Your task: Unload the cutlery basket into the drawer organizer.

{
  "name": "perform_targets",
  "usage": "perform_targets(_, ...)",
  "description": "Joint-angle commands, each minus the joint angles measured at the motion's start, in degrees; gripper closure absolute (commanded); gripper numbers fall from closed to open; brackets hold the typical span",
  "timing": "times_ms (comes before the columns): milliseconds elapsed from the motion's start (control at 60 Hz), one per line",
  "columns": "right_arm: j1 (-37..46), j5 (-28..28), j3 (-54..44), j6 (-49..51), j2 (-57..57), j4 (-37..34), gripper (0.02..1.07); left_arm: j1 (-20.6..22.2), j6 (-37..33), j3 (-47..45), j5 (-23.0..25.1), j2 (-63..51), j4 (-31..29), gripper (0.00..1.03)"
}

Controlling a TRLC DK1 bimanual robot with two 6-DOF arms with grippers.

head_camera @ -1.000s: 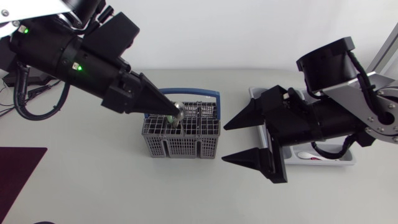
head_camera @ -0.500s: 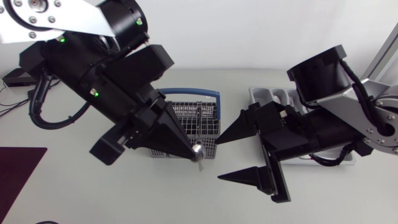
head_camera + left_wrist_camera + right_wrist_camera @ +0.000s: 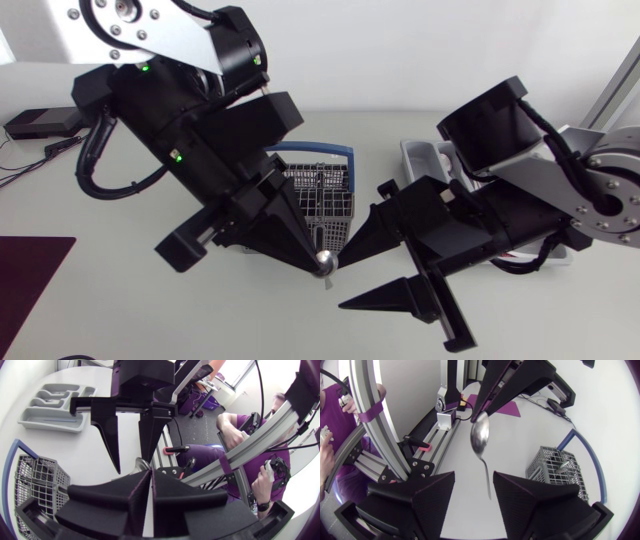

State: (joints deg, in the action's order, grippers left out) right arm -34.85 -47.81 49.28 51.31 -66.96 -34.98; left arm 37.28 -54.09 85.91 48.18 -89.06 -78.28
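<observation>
My left gripper [image 3: 318, 262] is shut on the bowl end of a metal spoon [image 3: 324, 265], held in the air in front of the grey cutlery basket [image 3: 312, 192] with its blue handle. In the right wrist view the spoon [image 3: 480, 436] hangs down from the left gripper [image 3: 487, 405], and its thin handle ends between the fingers of my right gripper [image 3: 474, 476]. The right gripper [image 3: 345, 280] stands open and touches nothing. From the left wrist the shut gripper [image 3: 150, 479] points at the right fingers [image 3: 107, 435]. The grey drawer organizer [image 3: 422, 152] lies behind my right arm, mostly hidden.
Some cutlery still stands in the basket [image 3: 555, 467]. The organizer [image 3: 50, 407] lies beside the basket [image 3: 30, 485], farther along the table. A dark purple mat [image 3: 30, 280] lies at the table's front left, and a small black device [image 3: 40, 122] at the back left.
My left arm has lifted the spoon out of the basket and carried it forward and to the right. The right gripper has come left to meet it, its fingers narrowing.
</observation>
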Motion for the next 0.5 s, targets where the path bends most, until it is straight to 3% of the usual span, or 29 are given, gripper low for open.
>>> perform_targets(0,-0.83,-0.53,1.61,1.34,-1.07,-0.97,0.56,0.43,-3.48,2.25,1.65,-1.73,-2.23,0.87)
perform_targets(183,-1.10,-0.70,2.05,1.34,-1.60,-0.97,0.58,0.96,-4.10,2.95,2.18,-2.61,-3.19,0.87)
perform_targets(483,-1.27,-1.14,1.70,1.69,-1.33,-1.05,0.97,1.22,-4.19,3.65,2.18,-3.32,-3.28,0.87)
